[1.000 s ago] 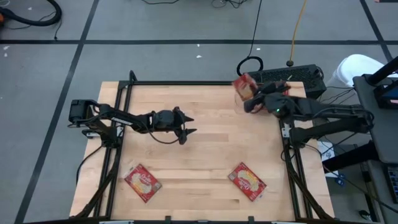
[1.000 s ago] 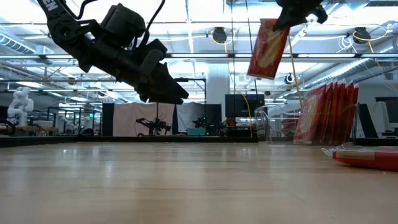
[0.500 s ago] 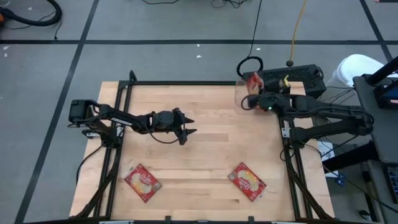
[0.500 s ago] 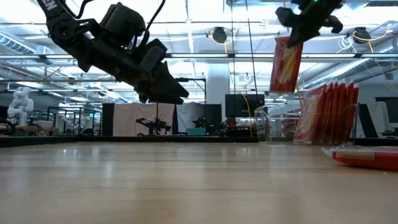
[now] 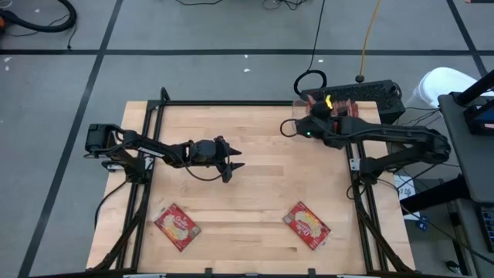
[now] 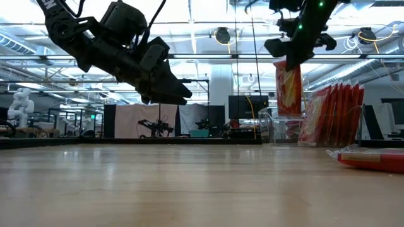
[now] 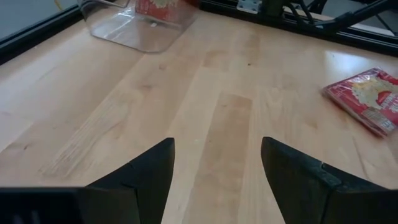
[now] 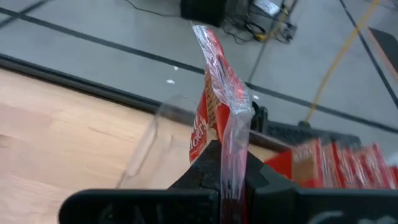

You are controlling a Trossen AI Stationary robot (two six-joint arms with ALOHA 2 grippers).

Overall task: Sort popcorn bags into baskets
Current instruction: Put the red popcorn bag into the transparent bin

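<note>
The right gripper [image 8: 233, 168], jaws clamped on a flat red popcorn packet [image 8: 219, 102], hangs over the clear plastic bin [image 7: 134, 28] at the counter's [image 5: 255, 185] far right corner. The left gripper [image 5: 234, 161] hovers mid-counter, jaws wide and empty.

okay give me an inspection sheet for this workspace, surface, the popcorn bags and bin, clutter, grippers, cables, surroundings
Surface: wooden table, mostly bare.
Job's things: clear bin at the far right corner, a row of red bags standing in it; two loose bags lie flat near the front edge, one left, one right; another bag hangs on edge over the bin.
Clutter: nothing seen.
Grippers: right gripper shut on the hanging bag; left gripper open, empty, above the table's middle left.
Cables: black loop and yellow cable on the floor behind the table.
Surroundings: grey floor; large black mesh-covered box behind the bin.
</note>
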